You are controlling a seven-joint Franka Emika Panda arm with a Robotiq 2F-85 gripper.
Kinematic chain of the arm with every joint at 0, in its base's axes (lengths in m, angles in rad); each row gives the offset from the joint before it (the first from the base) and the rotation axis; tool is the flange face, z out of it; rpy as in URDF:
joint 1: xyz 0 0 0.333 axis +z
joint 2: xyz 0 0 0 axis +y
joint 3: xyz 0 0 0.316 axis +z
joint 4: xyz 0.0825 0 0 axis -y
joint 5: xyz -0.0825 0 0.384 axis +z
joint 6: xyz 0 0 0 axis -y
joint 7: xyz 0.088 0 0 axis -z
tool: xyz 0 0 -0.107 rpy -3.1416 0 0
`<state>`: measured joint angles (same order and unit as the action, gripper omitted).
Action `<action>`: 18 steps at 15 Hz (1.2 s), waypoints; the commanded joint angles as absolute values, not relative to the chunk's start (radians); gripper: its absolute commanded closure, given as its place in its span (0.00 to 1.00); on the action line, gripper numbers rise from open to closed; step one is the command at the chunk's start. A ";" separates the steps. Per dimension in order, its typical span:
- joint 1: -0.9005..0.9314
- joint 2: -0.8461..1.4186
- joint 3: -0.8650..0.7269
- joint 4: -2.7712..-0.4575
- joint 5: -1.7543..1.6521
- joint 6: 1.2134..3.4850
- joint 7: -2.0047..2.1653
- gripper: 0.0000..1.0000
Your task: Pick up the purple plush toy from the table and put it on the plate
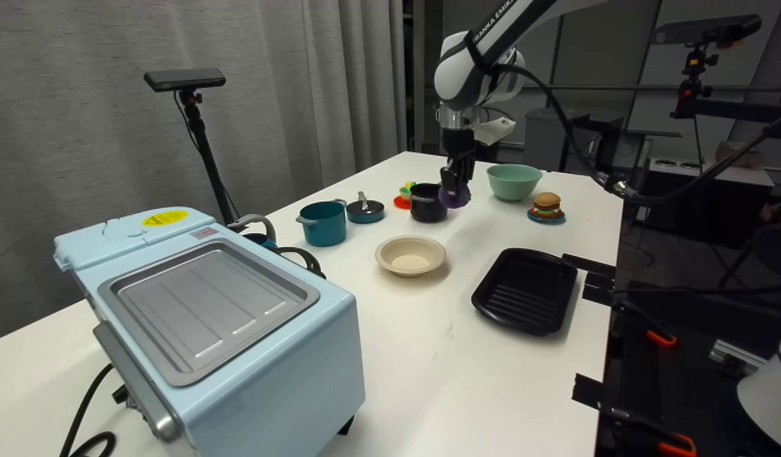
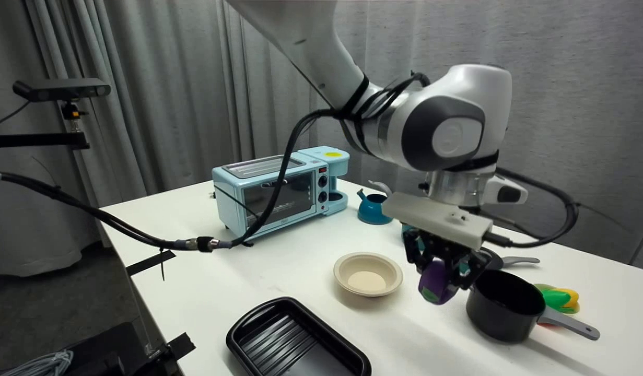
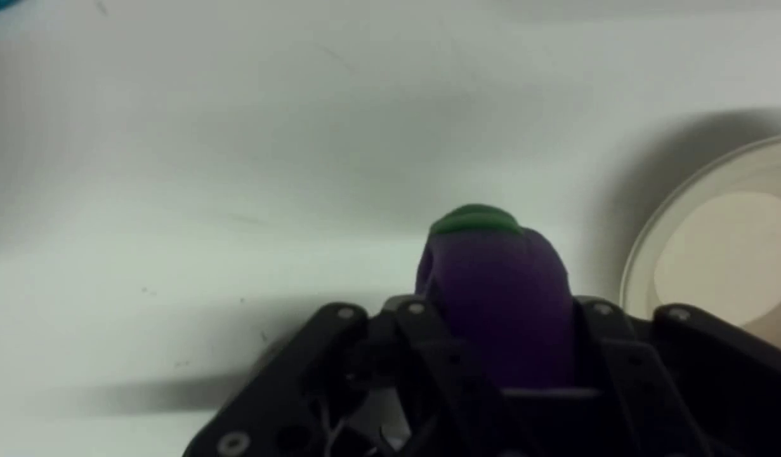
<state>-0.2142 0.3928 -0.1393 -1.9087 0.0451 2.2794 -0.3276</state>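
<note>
The purple plush toy is round and dark purple with a green patch on one end. It shows in both exterior views and in the wrist view. My gripper is shut on it, one finger on each side, and holds it above the white table. The cream plate stands on the table, apart from the toy; in an exterior view it lies to the left of the gripper. In the wrist view the plate is at the right edge, partly cut off and partly behind a finger.
A black saucepan stands close beside the gripper. A black ridged tray lies near the table edge. A green bowl, a burger toy, a teal pot, a lid and a blue toaster oven stand around.
</note>
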 commanded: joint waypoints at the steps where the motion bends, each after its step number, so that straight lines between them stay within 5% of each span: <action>1: -0.220 0.358 -0.088 -1.834 0.095 2.248 -0.332 0.93; 18: -0.144 0.421 0.052 -1.783 0.258 2.119 -0.331 0.93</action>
<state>-0.1578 0.3969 0.0670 -1.8096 0.2740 2.1393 -0.3301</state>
